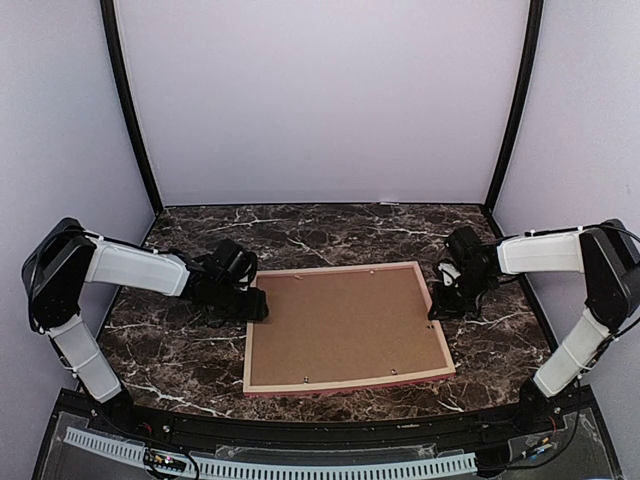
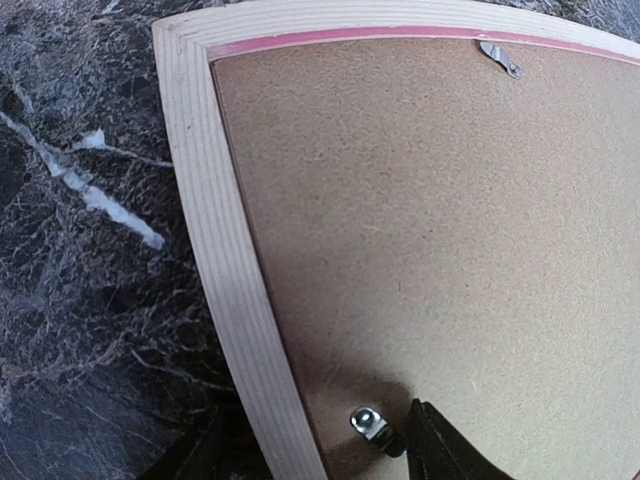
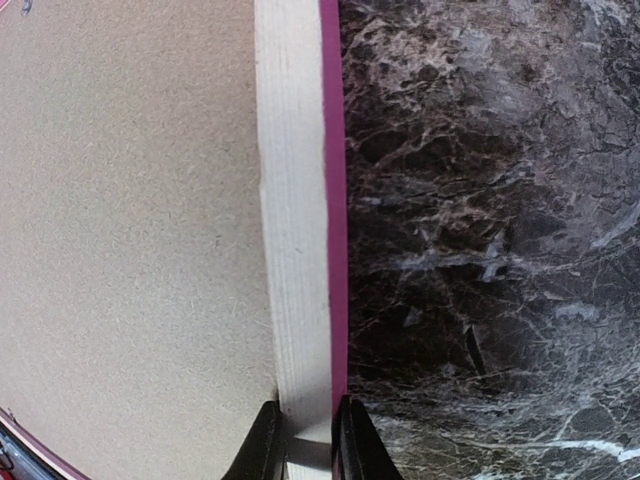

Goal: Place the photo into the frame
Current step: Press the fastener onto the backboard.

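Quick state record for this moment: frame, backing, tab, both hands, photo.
frame: lying face down on the marble table, pale wood back facing up
backing board: brown, sitting inside the back of the frame
metal tab: on the board by the frame's left rail, next to a finger of the left hand
left hand: open, one finger on each side of the left rail
right hand: shut on the frame's right rail
photo: not visible in any view
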`<state>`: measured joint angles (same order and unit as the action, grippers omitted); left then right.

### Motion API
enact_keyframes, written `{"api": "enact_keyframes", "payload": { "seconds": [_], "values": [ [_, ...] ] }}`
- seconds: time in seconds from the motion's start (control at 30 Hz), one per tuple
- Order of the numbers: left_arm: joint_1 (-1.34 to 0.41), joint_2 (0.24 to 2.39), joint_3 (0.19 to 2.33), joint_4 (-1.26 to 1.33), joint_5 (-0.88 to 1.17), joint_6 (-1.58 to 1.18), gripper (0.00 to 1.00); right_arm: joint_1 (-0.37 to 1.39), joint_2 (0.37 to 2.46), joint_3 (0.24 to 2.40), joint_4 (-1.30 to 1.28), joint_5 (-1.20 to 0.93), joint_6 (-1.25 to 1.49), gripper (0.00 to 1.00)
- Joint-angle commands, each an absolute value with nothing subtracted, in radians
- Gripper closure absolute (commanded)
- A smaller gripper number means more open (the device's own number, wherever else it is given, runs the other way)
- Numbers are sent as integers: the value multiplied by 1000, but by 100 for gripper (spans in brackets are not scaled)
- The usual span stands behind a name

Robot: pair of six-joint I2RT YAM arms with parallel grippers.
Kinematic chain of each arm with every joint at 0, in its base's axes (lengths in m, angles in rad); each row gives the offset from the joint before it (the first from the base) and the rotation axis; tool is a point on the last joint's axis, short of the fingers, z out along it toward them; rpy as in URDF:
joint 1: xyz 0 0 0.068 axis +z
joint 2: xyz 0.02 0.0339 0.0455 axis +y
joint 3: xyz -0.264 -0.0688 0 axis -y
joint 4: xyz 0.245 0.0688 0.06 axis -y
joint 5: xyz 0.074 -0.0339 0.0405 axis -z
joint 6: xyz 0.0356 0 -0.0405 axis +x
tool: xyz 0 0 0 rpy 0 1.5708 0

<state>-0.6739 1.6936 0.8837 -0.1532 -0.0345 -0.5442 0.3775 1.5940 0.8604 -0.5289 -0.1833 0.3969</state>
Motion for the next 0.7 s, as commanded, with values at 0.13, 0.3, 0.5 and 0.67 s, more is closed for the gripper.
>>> {"api": "enact_keyframes", "payload": {
  "seconds": [0.13,0.3,0.5,0.67],
  "values": [
    [-686,1667,831,-260,-10,-543,47,374,1617,818,-488,-173,424,85],
    [-686,1666,825,-258,-11,-548,56,374,1618,815,-486,-176,422,85],
    [-686,1668,810,-242,-3,-564,61,374,1620,813,-484,-176,420,85],
    [-685,1671,804,-222,-3,-574,66,374,1623,814,-484,-178,420,85]
  ]
}}
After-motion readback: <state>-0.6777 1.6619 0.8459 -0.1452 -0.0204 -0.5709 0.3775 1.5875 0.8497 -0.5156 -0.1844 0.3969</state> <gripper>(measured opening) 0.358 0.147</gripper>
